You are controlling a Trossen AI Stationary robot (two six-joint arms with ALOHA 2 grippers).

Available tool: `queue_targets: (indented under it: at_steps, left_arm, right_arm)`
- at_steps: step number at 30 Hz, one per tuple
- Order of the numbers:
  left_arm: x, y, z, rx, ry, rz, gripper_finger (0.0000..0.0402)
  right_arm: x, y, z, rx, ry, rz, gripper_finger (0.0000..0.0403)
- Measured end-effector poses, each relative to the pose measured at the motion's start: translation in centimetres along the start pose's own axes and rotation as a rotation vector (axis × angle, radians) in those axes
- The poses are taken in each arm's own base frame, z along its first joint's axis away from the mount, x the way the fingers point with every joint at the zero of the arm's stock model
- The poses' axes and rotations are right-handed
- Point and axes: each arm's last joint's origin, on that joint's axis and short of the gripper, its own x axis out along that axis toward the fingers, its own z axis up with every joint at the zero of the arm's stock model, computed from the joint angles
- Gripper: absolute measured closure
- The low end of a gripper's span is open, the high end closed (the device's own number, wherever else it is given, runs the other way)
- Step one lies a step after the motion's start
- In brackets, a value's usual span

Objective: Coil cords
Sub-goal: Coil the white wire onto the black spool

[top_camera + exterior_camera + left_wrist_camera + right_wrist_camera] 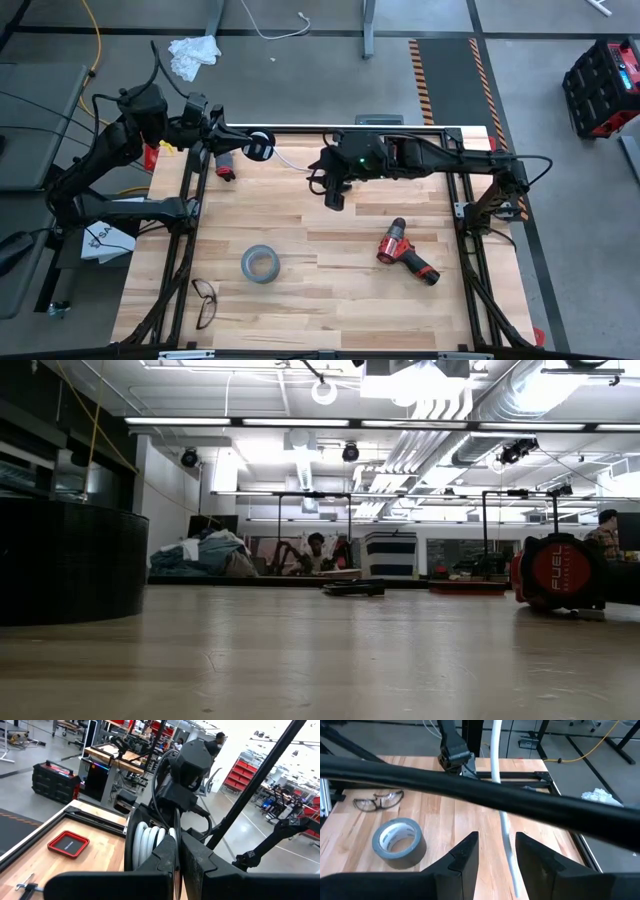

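The cords are one thin white cable wound partly onto a small black round disc. My left gripper holds the disc up at the table's far left, shut on it. In the left wrist view the disc stands on edge, with white turns between its two black sides. From the disc the cable runs toward the table's right to my right gripper. There it passes between the open fingers, a gap showing on each side of it. My left gripper pinches one black side wall of the disc between its two shut fingers. The fingers reach in level from the table's left. The disc is held on edge, lifted clear of the table, with the wound cable beside the fingers.
A grey tape roll and safety glasses lie at the near left. A red drill lies right of centre. A small red and black item lies under the left gripper. Black frame bars edge the table.
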Motion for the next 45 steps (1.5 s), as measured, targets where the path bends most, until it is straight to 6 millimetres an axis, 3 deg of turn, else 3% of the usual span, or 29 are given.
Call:
queue_targets:
  at_steps: [16, 26, 34, 45]
  left_arm:
    - [0.0, 0.0, 0.0, 0.0, 0.0, 0.003, 0.0397]
    - [0.0, 0.1, 0.0, 0.013, 0.003, 0.008, 0.0397]
    - [0.3, 0.5, 0.1, 0.039, -0.033, 0.111, 0.0397]
    - [2.8, 1.8, 0.6, -0.014, -0.065, 0.124, 0.0397]
  right_arm:
    - [0.7, 0.0, 0.0, 0.003, -0.011, -0.041, 0.0287]
    - [0.7, 0.0, 0.0, 0.003, -0.01, -0.068, 0.0395]
    - [0.7, 0.1, 0.0, 0.052, -0.009, -0.065, 0.0399]
    - [0.7, 0.0, 0.0, 0.062, -0.013, -0.072, 0.0402]
